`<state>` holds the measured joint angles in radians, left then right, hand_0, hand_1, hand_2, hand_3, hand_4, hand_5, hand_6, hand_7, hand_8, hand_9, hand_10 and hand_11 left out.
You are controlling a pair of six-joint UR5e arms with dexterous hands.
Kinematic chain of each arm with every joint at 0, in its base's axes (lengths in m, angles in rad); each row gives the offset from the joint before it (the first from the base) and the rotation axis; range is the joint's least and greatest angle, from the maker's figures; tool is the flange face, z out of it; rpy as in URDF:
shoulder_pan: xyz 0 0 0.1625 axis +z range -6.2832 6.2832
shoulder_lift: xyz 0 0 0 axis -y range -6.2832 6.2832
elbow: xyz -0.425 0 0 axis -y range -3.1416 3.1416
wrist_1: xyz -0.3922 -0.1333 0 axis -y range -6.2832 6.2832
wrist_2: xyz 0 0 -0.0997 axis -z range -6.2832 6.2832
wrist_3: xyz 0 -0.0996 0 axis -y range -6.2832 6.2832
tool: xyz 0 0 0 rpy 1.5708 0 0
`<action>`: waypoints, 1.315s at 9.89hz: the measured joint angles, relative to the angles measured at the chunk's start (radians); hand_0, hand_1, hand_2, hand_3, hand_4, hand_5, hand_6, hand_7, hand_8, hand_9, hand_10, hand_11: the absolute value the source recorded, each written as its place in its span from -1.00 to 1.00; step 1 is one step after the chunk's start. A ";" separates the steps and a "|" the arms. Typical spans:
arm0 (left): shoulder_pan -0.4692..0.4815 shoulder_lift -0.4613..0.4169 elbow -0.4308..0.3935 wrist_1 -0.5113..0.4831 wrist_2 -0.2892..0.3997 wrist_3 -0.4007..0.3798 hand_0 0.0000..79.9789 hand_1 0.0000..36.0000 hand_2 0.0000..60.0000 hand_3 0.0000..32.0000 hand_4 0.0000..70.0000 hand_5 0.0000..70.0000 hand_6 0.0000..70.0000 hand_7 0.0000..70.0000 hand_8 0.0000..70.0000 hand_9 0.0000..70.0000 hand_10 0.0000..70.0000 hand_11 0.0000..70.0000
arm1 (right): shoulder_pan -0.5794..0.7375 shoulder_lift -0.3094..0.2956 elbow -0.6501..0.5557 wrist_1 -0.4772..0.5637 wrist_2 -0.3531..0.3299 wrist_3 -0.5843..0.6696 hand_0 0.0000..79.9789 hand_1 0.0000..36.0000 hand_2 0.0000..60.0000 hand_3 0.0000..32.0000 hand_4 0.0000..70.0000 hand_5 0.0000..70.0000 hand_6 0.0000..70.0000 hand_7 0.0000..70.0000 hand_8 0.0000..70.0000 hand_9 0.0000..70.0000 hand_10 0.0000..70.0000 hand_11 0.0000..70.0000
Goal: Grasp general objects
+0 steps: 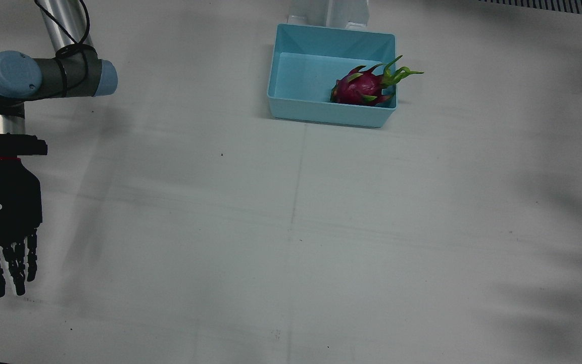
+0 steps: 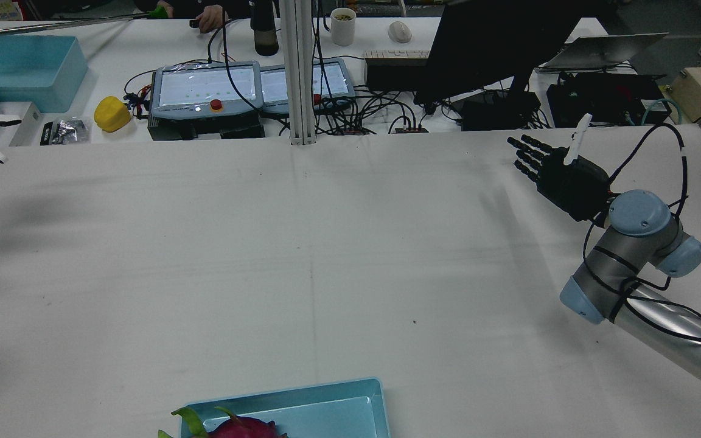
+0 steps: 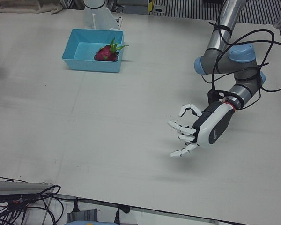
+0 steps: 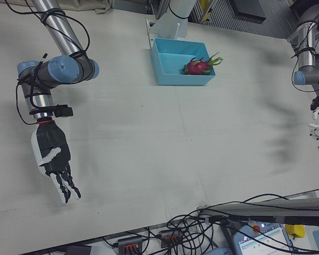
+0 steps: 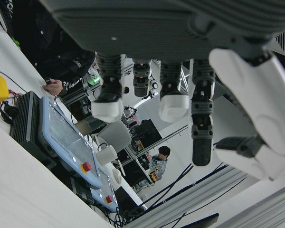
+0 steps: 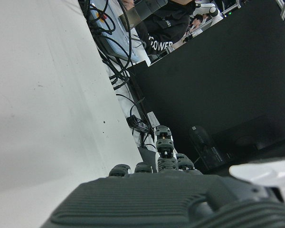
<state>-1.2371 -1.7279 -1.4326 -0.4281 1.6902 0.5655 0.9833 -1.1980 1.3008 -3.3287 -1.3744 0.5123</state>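
Note:
A magenta dragon fruit (image 1: pixel 363 87) with green scales lies in the right end of a light blue bin (image 1: pixel 305 76) at the robot's side of the table. It also shows in the left-front view (image 3: pixel 106 53) and the right-front view (image 4: pixel 199 67). My black right hand (image 1: pixel 6 212) hovers over the table far from the bin, fingers straight and apart, holding nothing. My white left hand (image 3: pixel 200 130) hovers over the other side of the table, fingers loosely curled and apart, empty. Both hands are well away from the fruit.
The arm pedestal (image 1: pixel 329 12) stands just behind the bin. Past the operators' edge of the table are two teach pendants (image 2: pixel 207 91), cables, a dark monitor (image 2: pixel 496 45), a yellow object (image 2: pixel 111 114) and another blue box (image 2: pixel 19 70).

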 measured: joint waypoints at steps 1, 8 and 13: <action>-0.021 0.026 -0.002 -0.011 -0.023 0.022 0.04 -0.16 1.00 -1.00 1.00 -0.68 0.86 1.00 -0.66 -0.47 0.88 1.00 | 0.000 0.000 0.000 0.000 0.000 0.000 -1.00 -1.00 -1.00 -1.00 -1.00 -1.00 -1.00 -1.00 -1.00 -1.00 -1.00 -1.00; -0.085 0.261 -0.003 -0.209 -0.207 0.049 0.17 -0.08 1.00 -1.00 1.00 -0.63 0.82 1.00 -0.67 -0.47 1.00 1.00 | 0.000 0.000 0.000 0.000 0.000 0.000 -1.00 -1.00 -1.00 -1.00 -1.00 -1.00 -1.00 -1.00 -1.00 -1.00 -1.00 -1.00; -0.084 0.263 0.002 -0.216 -0.210 0.056 0.16 -0.24 1.00 -1.00 1.00 -0.56 0.88 1.00 -0.64 -0.47 1.00 1.00 | 0.000 0.000 0.000 0.000 0.000 0.000 -1.00 -1.00 -1.00 -1.00 -1.00 -1.00 -1.00 -1.00 -1.00 -1.00 -1.00 -1.00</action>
<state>-1.3216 -1.4650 -1.4306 -0.6437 1.4804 0.6215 0.9833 -1.1980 1.3005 -3.3287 -1.3744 0.5124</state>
